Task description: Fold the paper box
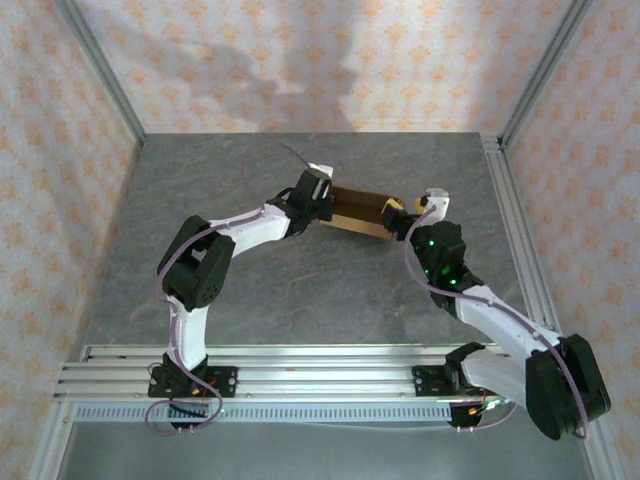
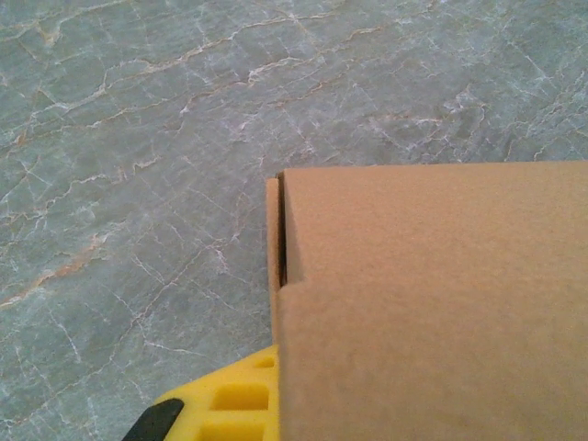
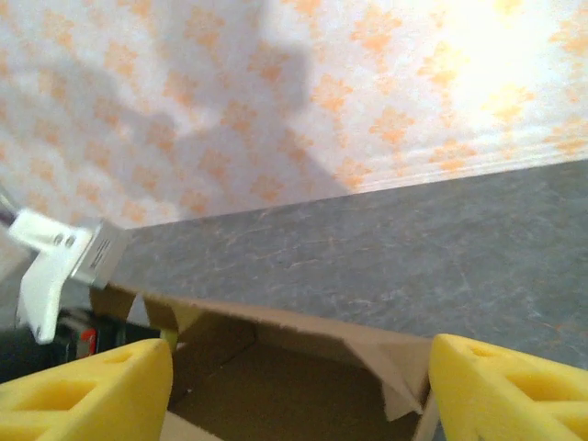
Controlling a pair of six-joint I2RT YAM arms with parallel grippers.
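At counter (image 1: 300,290) centre, left fingers (image 2: 230,404) pinch paper box (image 1: 358,208) end to steady it; right fingers (image 3: 92,390) open, straddling other end.

paper box (image 1: 358,209) on table (image 1: 300,290), left arm (image 1: 250,225) at its left end, right arm (image 1: 480,305) opposite

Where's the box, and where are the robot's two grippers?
paper box (image 1: 358,208), top view, middle of its brown top.
left gripper (image 1: 322,210), top view, its tip at the box's left end.
right gripper (image 3: 299,390), right wrist view, midway between its yellow fingers.
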